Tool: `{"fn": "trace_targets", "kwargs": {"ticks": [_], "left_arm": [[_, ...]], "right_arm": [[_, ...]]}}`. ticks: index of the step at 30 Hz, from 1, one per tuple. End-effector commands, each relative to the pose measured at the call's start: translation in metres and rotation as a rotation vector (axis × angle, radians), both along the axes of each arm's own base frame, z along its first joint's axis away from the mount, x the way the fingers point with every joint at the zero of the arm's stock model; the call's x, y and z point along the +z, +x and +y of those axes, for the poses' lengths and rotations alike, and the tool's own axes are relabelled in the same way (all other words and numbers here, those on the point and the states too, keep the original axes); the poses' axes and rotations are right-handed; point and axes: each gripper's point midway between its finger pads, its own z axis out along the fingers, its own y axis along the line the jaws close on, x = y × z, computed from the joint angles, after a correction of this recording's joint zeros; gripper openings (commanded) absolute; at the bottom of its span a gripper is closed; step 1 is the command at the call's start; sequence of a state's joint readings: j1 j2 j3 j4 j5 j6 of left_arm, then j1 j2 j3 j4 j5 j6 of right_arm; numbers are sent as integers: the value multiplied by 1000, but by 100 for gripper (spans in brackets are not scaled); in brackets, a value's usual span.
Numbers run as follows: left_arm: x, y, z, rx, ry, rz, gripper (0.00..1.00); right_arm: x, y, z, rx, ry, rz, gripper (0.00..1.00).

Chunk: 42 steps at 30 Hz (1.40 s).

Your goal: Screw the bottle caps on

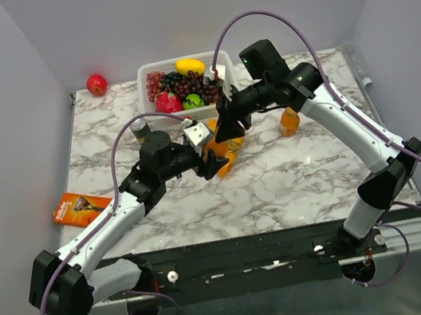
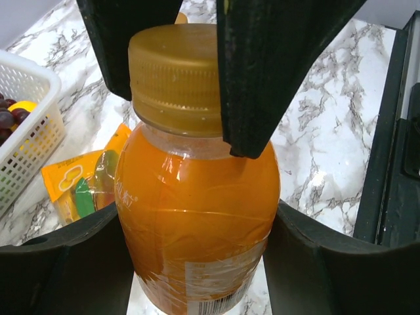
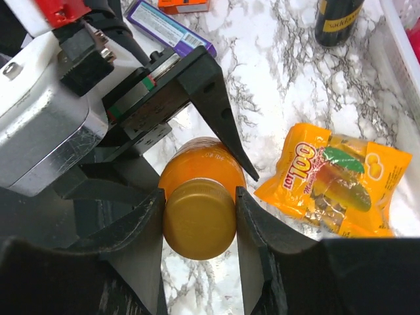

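Note:
An orange juice bottle (image 2: 197, 216) stands upright between my two grippers. My left gripper (image 2: 197, 269) is shut on its body, one finger on each side. A golden-orange cap (image 3: 199, 220) sits on its neck, and my right gripper (image 3: 199, 223) is shut on that cap from above. In the top view the two grippers meet at this bottle (image 1: 224, 161) in mid-table. A second orange bottle (image 1: 291, 121) stands to the right, behind the right arm. I cannot make out the colourless bottle or the white cap.
A yellow-orange snack bag (image 3: 335, 180) lies just beside the held bottle. A dark can (image 1: 139, 129) stands at the back left. A white fruit basket (image 1: 150, 75) is at the back, with a red apple (image 1: 96, 84) to its left. An orange box (image 1: 82, 209) lies at the left edge.

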<state>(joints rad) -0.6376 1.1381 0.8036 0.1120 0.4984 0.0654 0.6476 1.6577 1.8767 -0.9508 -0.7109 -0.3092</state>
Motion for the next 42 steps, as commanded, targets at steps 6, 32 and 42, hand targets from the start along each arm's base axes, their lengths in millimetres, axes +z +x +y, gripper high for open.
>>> {"fn": "trace_targets", "kwargs": {"ticks": [6, 32, 42], "left_arm": [[-6, 15, 17, 126, 62, -50, 99], [-84, 27, 104, 225, 370, 122, 99], [-86, 34, 116, 246, 406, 144, 99]], "right_arm": [[-6, 25, -34, -90, -127, -110, 14], [-160, 177, -142, -269, -485, -136, 14], [-178, 190, -143, -269, -443, -185, 19]]}}
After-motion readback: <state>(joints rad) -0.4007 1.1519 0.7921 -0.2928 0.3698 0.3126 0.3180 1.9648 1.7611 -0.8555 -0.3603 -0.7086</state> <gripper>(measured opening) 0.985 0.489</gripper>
